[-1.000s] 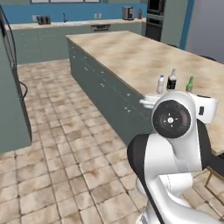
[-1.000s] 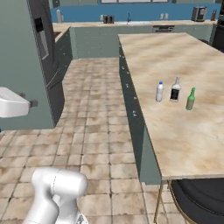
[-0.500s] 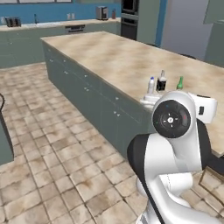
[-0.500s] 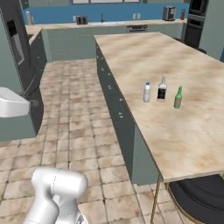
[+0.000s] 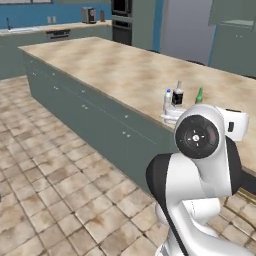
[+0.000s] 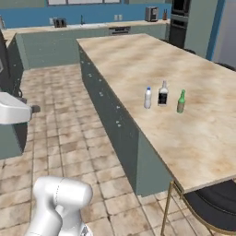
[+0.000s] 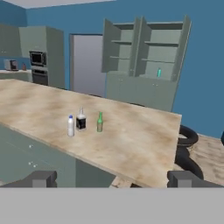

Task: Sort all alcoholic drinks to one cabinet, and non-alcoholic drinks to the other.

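Note:
Three bottles stand in a row near the island counter's (image 7: 131,140) front edge. From left to right they are a white bottle with a blue cap (image 7: 71,126), a square clear bottle with a black label (image 7: 81,120) and a slim green glass bottle (image 7: 99,122). The same three are the white bottle (image 6: 147,97), black-labelled bottle (image 6: 162,94) and green bottle (image 6: 181,102) in the right base view. A small teal bottle (image 7: 159,73) sits on a shelf of the right open cabinet (image 7: 164,48). My gripper (image 7: 113,179) is open and empty, well short of the counter.
Two wall cabinets stand open beyond the island, the left one (image 7: 120,48) with bare shelves. Black stools (image 7: 188,135) sit at the island's far right end, and another stool (image 6: 212,203) is at its near corner. Tiled floor (image 5: 60,165) runs along the drawer side.
The whole picture has shifted: the base has moved and turned, bringing the island and bottles further left in view. The bottles stay in their row. The gripper stays open.

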Tool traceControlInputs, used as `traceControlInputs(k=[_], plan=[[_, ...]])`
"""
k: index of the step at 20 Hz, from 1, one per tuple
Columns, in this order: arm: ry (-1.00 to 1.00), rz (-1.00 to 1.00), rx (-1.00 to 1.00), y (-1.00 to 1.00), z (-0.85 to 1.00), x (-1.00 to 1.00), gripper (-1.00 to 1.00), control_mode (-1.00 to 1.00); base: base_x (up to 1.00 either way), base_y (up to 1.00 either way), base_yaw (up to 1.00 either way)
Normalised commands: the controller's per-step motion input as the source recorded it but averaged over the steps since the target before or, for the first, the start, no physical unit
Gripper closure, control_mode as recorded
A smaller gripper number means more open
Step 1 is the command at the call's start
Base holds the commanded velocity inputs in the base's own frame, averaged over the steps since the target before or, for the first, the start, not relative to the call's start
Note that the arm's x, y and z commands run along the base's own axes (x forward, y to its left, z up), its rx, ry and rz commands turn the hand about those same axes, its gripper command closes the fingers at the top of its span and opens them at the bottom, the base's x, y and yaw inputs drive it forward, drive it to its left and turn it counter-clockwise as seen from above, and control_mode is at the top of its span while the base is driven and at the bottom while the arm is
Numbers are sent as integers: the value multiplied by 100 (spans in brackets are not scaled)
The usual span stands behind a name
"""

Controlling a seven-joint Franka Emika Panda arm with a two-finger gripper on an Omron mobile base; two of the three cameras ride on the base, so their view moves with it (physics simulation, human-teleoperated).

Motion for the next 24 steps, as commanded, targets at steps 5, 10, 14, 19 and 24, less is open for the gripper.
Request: traceControlInputs(k=[5, 10, 14, 19, 24], plan=[[0, 0, 0, 0, 0, 0, -100, 100, 29, 56, -29], [0, 0, 0, 0, 0, 0, -100, 100, 27, 48, -29], [0, 0, 0, 0, 0, 0, -100, 100, 26, 42, -28], [0, 0, 0, 0, 0, 0, -100, 100, 25, 46, -28], [0, 0, 0, 0, 0, 0, -100, 100, 27, 55, -28]])
